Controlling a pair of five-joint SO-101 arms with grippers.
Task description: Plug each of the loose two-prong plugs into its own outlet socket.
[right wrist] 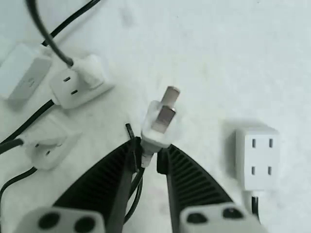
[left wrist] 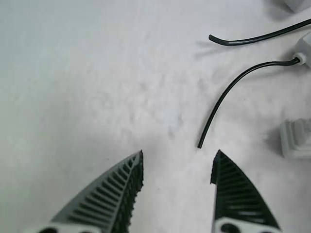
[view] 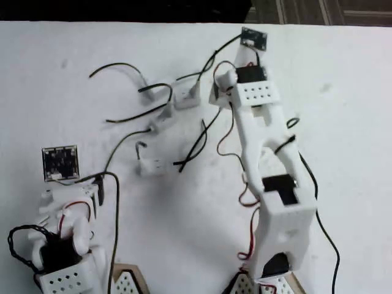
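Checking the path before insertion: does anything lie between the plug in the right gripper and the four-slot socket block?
Nothing visible does. Only bare table separates the plug, held in the right gripper, from the socket block; the other sockets lie on the plug's opposite side.

White two-prong plug [right wrist: 160,121] — prongs bare, tilted upward — pinched in the right claw [right wrist: 148,146], near a white face-up outlet socket [right wrist: 257,155].
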